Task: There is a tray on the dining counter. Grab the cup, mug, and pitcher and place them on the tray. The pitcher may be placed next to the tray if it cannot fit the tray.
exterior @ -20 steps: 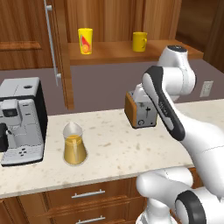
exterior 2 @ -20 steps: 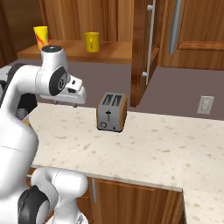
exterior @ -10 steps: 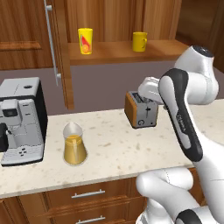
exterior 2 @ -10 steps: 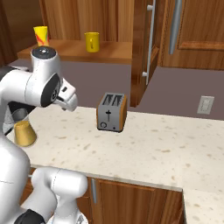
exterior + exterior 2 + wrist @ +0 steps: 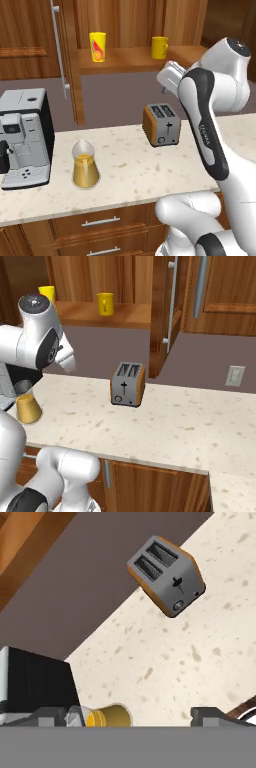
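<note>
Since a second ago my arm has swung up and over toward the right, so the toaster (image 5: 161, 124) that my forearm covered is now clear in front of it, and my hand sits high above the counter. My gripper (image 5: 127, 716) hangs over the beige counter (image 5: 190, 662) with its jaws spread wide and nothing between them; only the very tips (image 5: 210, 714) of the fingers poke up at the bottom of the hand view, the rest is cut off. From the left base view the hand is only partly hidden behind my own forearm, so I can make out a fingertip there.

The pitcher (image 5: 84, 165) stands on the counter near the coffee machine (image 5: 22, 136), orange liquid in its wide base. In the hand view it is cropped at the lower edge, and in the right base view my arm leaves it in clear view. The cup (image 5: 97, 46) and the mug (image 5: 160, 47) stand well apart on the wooden ledge (image 5: 130, 59) behind. From the right, my wrist hides the lower part of the cup.
</note>
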